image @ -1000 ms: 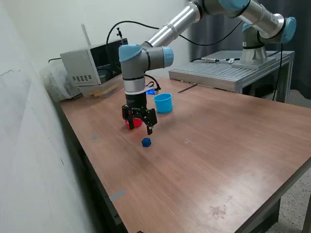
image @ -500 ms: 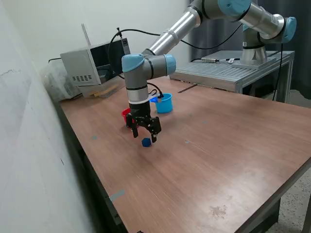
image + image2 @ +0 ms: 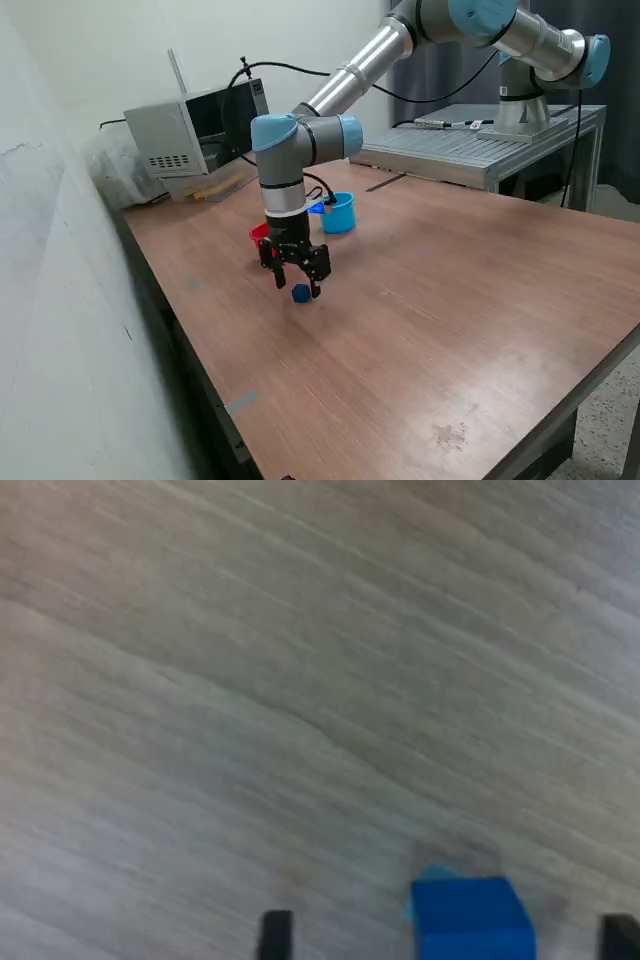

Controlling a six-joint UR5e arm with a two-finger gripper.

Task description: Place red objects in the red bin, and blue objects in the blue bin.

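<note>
Blue cube (image 3: 301, 293) sits on the bench (image 3: 430, 300), between the spread fingers (image 3: 275, 935) of the hand (image 3: 298, 287), which is low over it without gripping, with the red cup (image 3: 259, 236) just behind the arm and the blue cup (image 3: 340, 212) farther back.

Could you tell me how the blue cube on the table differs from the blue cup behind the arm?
The blue cube is much smaller than the blue cup. The cube is a darker blue; the cup is a lighter blue. The cube is boxy with flat faces, while the cup is round, tapered and open on top. The cube lies at the open gripper; the cup stands farther back. Both rest on the wooden table.
</note>
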